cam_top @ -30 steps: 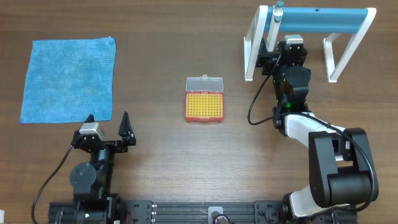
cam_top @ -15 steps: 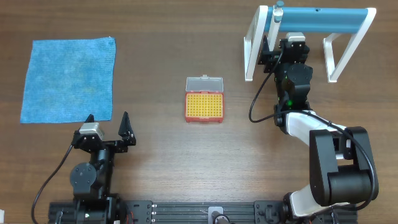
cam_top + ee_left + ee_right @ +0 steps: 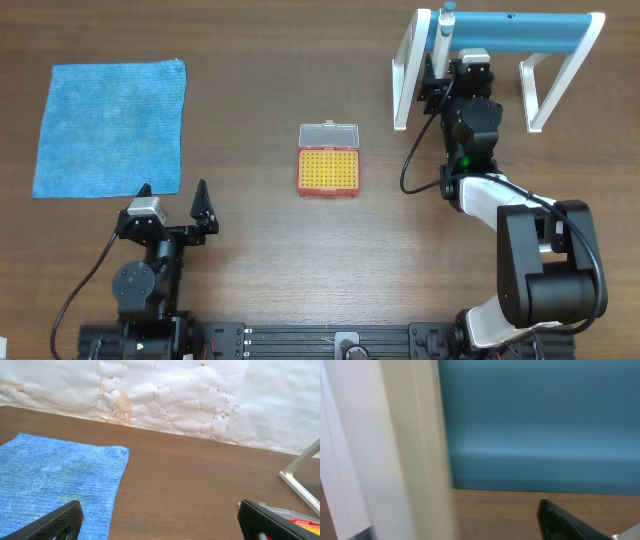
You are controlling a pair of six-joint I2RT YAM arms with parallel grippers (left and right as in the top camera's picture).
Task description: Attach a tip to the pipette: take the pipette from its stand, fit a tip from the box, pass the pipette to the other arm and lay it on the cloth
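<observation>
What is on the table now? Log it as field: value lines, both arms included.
cloth: blue square microfibre cloth, lying flat at the table's far left
tip box: orange plastic tip box with a clear lid, lid open, mid-table
stand: white-framed stand with a blue top bar, far right
pipette: blue-topped pipette, hanging at the stand's left end
left jaws: open, empty, by the cloth's near right corner
right jaws: at the stand's left end, next to the pipette

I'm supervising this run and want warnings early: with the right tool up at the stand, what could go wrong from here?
The right tool sits close to the stand, by its white leg; it might knock or drag it. The pipette hangs at the stand's very end, so a misjudged grasp could drop it.
</observation>
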